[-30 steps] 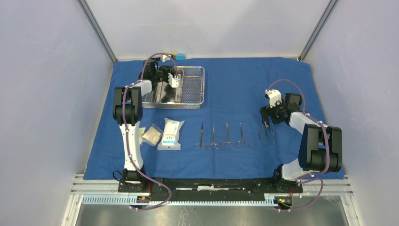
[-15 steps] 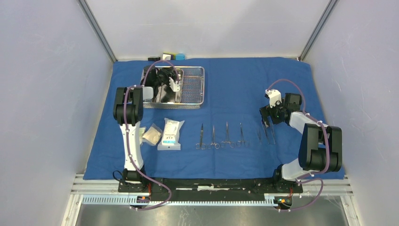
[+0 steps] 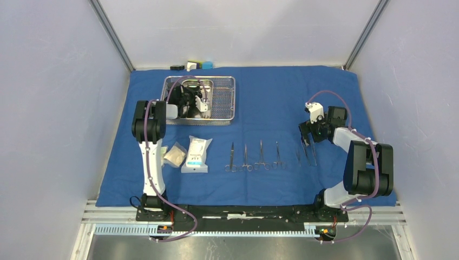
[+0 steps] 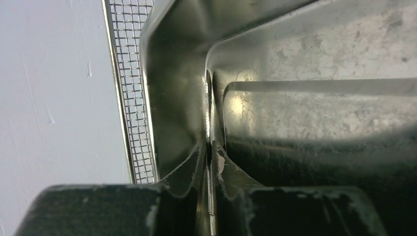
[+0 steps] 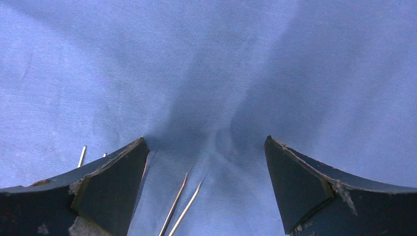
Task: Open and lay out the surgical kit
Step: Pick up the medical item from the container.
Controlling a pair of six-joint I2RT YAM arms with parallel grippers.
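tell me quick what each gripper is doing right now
Left gripper: closed on the wall of the steel pan.
Right gripper: open, holding nothing, above the blue cloth.

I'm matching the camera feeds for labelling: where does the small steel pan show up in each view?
Top external: the steel pan sits in the wire-mesh basket, upper left of centre.
Left wrist: it fills most of the frame, its wall between the fingers of the left gripper.
Right wrist: not in it.
Shared landmark: the basket's mesh, beside the pan in both views.
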